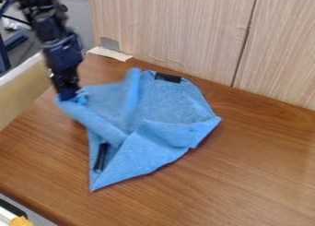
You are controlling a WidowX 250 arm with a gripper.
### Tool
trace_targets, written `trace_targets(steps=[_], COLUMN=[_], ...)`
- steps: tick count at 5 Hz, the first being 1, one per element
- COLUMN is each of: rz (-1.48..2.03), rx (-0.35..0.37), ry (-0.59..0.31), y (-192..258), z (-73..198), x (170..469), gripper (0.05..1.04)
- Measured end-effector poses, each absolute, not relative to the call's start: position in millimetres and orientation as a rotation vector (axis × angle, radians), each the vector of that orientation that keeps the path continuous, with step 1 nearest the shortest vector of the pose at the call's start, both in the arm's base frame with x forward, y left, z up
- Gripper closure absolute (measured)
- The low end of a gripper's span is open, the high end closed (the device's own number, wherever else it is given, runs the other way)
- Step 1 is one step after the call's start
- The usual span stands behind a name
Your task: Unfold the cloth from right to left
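- Orientation: one pointed corner of the cloth (161, 105) aims toward the lower left of the view, another toward the right; spread and folds leave no clearly dominant long axis.
- Appearance: light blue, creased, partly folded over, with a raised ridge near the middle; a black strip (168, 77) sits at the upper edge, a second at the lower left.
- Position: on the wooden table (252, 174), extending right of and below the gripper (72, 98).
- Gripper state: clamped on the cloth's left corner.

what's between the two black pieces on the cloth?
Just the blue cloth itself, rumpled into folds across that stretch. Shows in the camera view.
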State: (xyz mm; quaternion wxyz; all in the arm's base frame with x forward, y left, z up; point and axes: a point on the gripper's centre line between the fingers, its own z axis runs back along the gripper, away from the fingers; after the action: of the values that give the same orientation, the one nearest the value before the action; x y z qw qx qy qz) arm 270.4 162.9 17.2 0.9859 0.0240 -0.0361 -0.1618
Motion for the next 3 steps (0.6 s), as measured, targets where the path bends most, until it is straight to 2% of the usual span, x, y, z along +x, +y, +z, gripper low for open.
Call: trace_targets(steps=[1, 2, 3], rz=[-0.288, -0.229, -0.212], rx=[0.041, -0.003, 0.006], ry=[-0.063, -0.009, -0.001], y=[164, 165, 167], z=[7, -15, -15], x=[258, 243, 242], gripper=[1.007, 0.856, 0.594])
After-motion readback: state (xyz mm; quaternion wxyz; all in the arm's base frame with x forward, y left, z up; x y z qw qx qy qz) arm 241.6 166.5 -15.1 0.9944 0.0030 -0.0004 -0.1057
